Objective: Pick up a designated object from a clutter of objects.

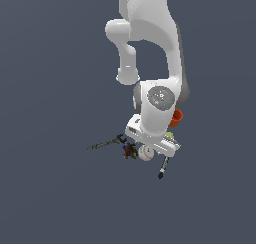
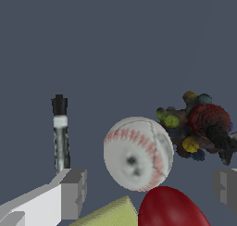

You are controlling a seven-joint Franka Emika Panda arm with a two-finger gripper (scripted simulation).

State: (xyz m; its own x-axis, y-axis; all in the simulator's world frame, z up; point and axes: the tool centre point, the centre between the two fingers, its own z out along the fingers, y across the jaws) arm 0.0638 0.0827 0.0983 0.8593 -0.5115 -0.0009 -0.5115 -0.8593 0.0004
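The white baseball point(image 2: 137, 153) with red stitching lies in the clutter, between my two fingers but ahead of their tips. My gripper point(image 2: 149, 192) is open, with one grey finger point(image 2: 72, 192) on one side and the other point(image 2: 226, 190) far across. Nothing is held. In the exterior view the gripper point(image 1: 152, 142) hangs right over the pile, and the baseball point(image 1: 145, 152) peeks out below the hand. The red round fruit point(image 2: 171, 209) and the flat yellow block point(image 2: 111, 213) sit close under the camera, touching or nearly touching the ball.
A multicoloured toy point(image 2: 199, 128) lies right beside the ball. A black marker point(image 2: 60, 132) lies apart on the other side. In the exterior view a grey wrench point(image 1: 106, 144) stretches toward that view's left, and an orange cup point(image 1: 176, 118) shows behind the wrist.
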